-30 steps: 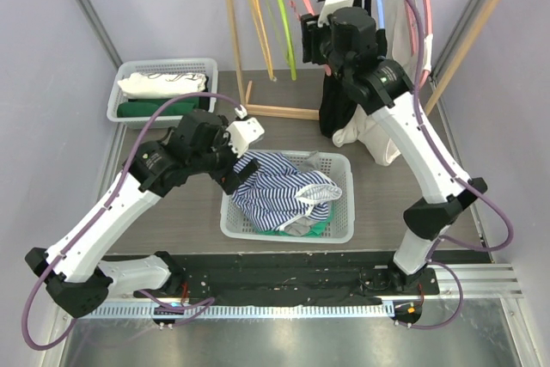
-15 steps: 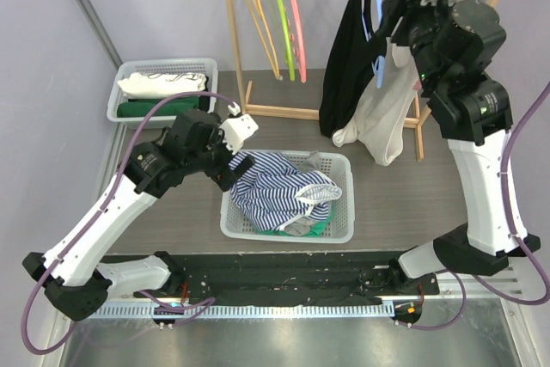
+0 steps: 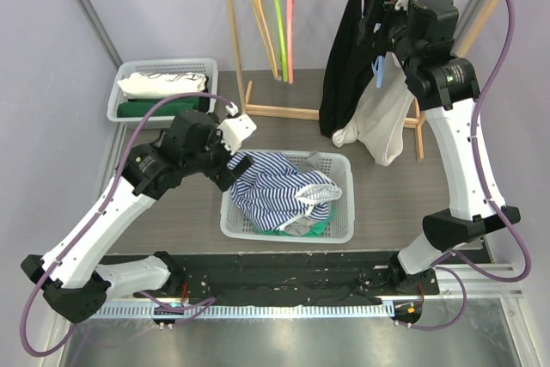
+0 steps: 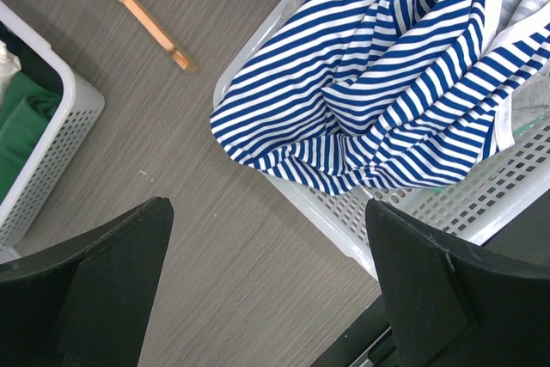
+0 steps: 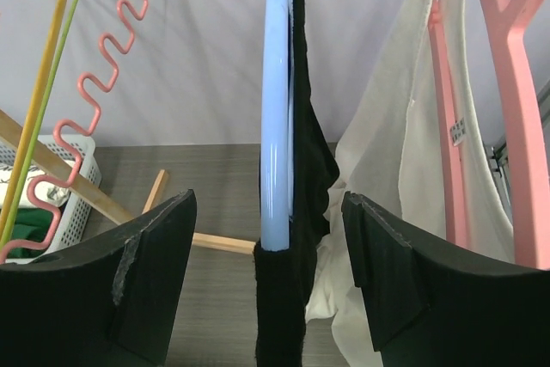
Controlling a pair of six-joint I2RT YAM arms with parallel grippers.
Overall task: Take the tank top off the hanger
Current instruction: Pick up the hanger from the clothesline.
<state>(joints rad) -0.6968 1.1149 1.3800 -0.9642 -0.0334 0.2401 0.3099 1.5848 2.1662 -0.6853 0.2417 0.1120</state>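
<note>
table point(image 3: 189, 217), lg basket point(image 3: 345, 205), sm basket point(image 3: 163, 64), prob. rack point(image 3: 275, 112)

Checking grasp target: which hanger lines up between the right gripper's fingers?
The light blue plastic hanger holding the black tank top; the pink hangers flank it, outside the right gripper.

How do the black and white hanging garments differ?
The black garment hangs on a blue hanger; the white garment on a pink hanger. The black garment is centred between the open fingers of the right hand; the white garment sits further right. Both hang freely, side by side.
</note>
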